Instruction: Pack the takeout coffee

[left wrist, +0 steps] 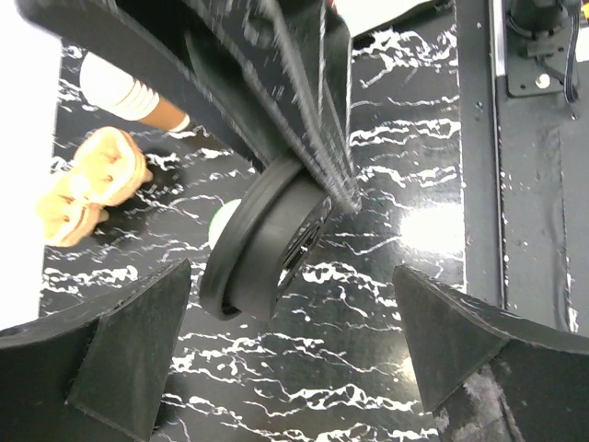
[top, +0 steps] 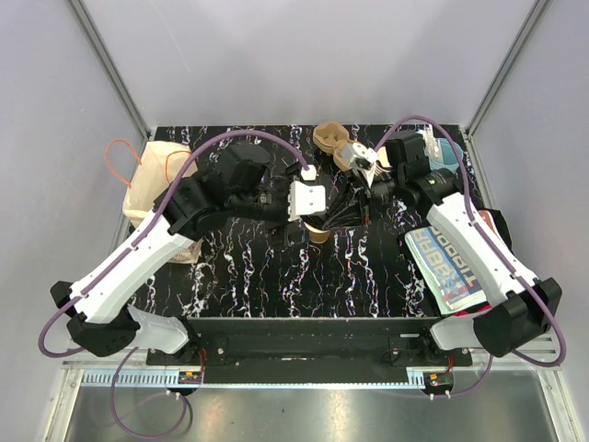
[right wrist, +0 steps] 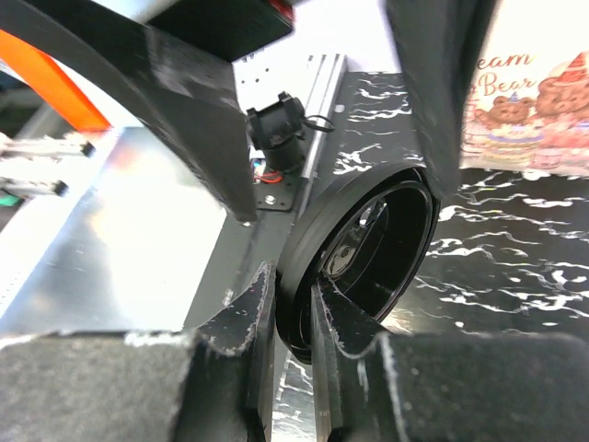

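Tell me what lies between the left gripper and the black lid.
Left wrist view: only bare marbled table shows between the left gripper and the black lid.

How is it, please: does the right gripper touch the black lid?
Touching: the right wrist view shows the right gripper pinching the black lid by its rim.

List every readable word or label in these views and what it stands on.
"...eam" over "Bear": on the printed packet with cartoon bears, right wrist view; the start is cut off.
Large blue letters on the flat packet, top view: seen sideways, unreadable.
Nothing else legible.
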You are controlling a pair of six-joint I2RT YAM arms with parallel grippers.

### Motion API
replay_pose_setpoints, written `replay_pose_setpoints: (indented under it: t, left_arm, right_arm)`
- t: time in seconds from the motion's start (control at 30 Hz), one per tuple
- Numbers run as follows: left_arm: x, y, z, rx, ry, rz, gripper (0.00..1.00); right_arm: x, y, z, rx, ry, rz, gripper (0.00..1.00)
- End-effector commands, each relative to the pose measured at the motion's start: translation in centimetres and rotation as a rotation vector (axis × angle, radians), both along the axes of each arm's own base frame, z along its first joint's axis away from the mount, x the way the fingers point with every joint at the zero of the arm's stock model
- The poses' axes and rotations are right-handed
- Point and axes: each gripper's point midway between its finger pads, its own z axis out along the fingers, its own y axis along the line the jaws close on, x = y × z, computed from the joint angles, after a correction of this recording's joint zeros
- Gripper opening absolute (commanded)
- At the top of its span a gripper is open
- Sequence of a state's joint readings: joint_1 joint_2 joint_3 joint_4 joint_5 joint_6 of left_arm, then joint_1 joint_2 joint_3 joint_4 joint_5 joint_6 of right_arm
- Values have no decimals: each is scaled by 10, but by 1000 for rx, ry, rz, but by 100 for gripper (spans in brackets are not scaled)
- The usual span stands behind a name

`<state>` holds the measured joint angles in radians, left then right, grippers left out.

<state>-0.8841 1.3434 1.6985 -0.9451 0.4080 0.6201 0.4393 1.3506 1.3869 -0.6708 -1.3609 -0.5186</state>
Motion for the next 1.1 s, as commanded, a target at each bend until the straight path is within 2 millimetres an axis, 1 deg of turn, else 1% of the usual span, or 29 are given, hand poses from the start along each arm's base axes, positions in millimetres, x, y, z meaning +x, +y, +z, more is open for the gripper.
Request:
replay_pose_setpoints:
  t: [0.0, 0.07, 0.13, 0.17, 0.23, 0.3, 0.33, 0.37, 0.4, 0.43, 0.5, 0.57, 0.6, 0.63, 0.7, 0.87, 0.9, 0.93, 1.0, 1.07]
  left_arm:
    - [0, -11, 36, -97, -69, -27, 98]
    - [-1, -16, 33, -93, -55, -39, 98]
    - [-4, -20, 36, -99, -61, -56, 98]
    - [-2, -23, 33, -85, -60, -53, 97]
    - [-5, -28, 36, -79, -78, -70, 96]
    - [-6, -33, 28, -48, -75, -77, 94]
    - [-5, -35, 28, -38, -91, -76, 92]
    - [-5, -36, 22, -16, -87, -80, 91]
    - [-8, -38, 20, -7, -92, -92, 89]
    - [-7, -39, 21, 0, -103, -90, 88]
    - [-8, -41, 15, 19, -94, -98, 84]
    - [-6, -40, 15, 34, -103, -92, 80]
    - [-4, -40, 15, 38, -113, -91, 80]
    - [-3, -38, 13, 51, -116, -82, 79]
    - [-2, -35, 16, 51, -127, -71, 80]
    - [2, -29, 18, 77, -148, -52, 85]
    - [2, -29, 20, 78, -154, -54, 86]
    - [3, -28, 17, 93, -149, -51, 86]
    - [3, -29, 18, 94, -152, -58, 86]
    - [1, -31, 14, 109, -150, -66, 84]
  right_arm:
    - [-2, -1, 7, 50, 83, 70, 6]
    - [-2, 0, 7, 50, 102, 78, 6]
    - [-2, 0, 6, 48, 116, 79, 6]
    - [-2, 0, 5, 45, 124, 79, 6]
    - [-3, 0, 5, 42, 137, 82, 6]
    - [-3, 0, 6, 47, 139, 89, 6]
    - [-3, 0, 6, 44, 151, 88, 6]
    - [-4, 0, 6, 45, 153, 90, 6]
    - [-4, 0, 7, 48, 149, 92, 6]
    - [-5, -1, 6, 47, 159, 95, 6]
    - [-5, -1, 5, 48, 163, 97, 6]
    - [-6, -1, 4, 45, 170, 95, 6]
    - [-7, -1, 4, 44, 171, 95, 6]
    - [-7, -2, 4, 43, 171, 94, 6]
    - [-11, -3, 7, 46, 155, 91, 6]
    - [-14, -5, 8, 43, 148, 77, 4]
    - [-15, -5, 9, 41, 159, 80, 4]
    - [-16, -6, 8, 40, 166, 83, 3]
    - [-16, -6, 7, 37, 172, 79, 3]
    - [-16, -5, 7, 34, 171, 74, 3]
